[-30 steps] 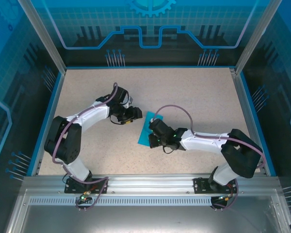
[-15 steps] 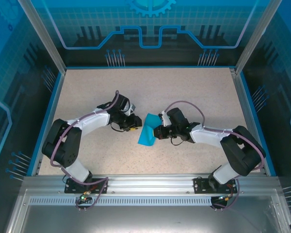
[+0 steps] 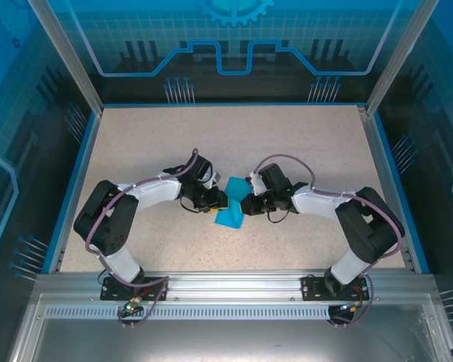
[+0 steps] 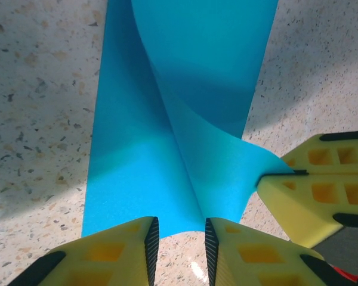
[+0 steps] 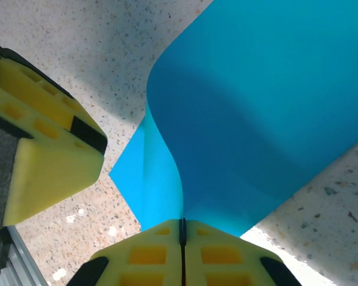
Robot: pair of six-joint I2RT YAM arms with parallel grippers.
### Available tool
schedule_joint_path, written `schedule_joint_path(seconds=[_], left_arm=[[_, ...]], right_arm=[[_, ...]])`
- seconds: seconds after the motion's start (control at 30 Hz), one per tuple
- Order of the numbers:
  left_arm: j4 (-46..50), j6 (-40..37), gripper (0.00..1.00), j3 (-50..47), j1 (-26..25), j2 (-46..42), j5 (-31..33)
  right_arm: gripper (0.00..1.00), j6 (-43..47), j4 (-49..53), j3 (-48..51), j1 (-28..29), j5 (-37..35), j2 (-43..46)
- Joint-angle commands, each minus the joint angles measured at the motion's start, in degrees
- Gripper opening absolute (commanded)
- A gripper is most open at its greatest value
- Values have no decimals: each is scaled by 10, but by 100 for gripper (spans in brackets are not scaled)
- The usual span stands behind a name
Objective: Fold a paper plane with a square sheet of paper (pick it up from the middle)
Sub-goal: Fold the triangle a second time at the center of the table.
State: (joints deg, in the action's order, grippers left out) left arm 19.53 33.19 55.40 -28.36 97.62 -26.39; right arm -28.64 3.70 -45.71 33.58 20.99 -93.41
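By my reckoning the plane is barely begun. The square sheet of paper [image 3: 228, 218], near the middle of the table [image 3: 136, 151], is only bowed into a soft ridge with no sharp crease, so every fold is left. My right gripper [image 5: 182, 227] reaches in low from its 3 o'clock, pinched tight on one edge. My left gripper [image 4: 178, 231] faces it from 9 o'clock, jaws narrow astride the ridge's end, not visibly clamping.
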Motion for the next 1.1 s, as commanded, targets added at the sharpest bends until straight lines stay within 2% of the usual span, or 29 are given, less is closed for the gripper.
schedule_joint_path(seconds=[0.0, 0.53, 1.07], left_arm=[[-3, 8, 29, 3, -4, 11, 7], [-6, 7, 25, -3, -12, 22, 14], [0, -1, 21, -7, -19, 20, 20]], right_arm=[[7, 25, 44, -30, -9, -7, -19], [9, 72, 140, -106, -4, -55, -66], [9, 85, 178, -143, 16, -102, -81]])
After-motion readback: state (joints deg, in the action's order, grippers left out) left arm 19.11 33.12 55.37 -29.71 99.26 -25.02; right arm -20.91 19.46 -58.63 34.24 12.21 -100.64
